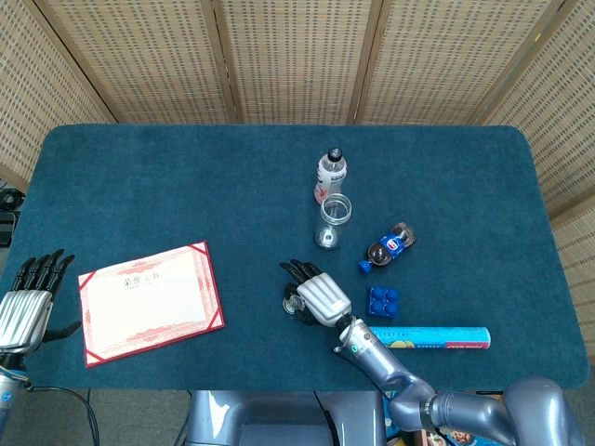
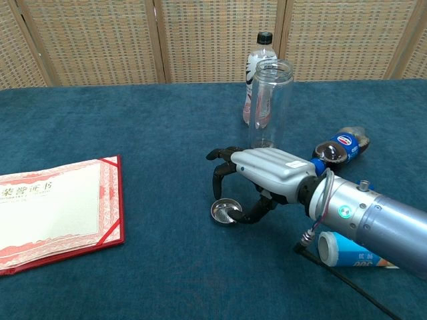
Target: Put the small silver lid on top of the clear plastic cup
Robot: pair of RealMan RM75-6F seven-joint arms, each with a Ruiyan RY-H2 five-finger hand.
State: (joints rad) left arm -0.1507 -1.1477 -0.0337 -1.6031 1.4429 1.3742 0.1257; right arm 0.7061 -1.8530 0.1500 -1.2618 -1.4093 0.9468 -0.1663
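The small silver lid lies open side up on the blue cloth, and in the head view the lid is half hidden under my hand. My right hand arches over it, fingers curled down above its left side and thumb at its right rim; nothing is lifted. From overhead, the right hand covers the lid's right part. The clear plastic cup stands upright and uncovered behind the hand; the head view shows the cup too. My left hand rests open at the table's left front edge.
A water bottle stands just behind the cup. A small cola bottle lies to the right, with a blue brick and a blue tube near my right forearm. A red-bordered certificate lies at the left.
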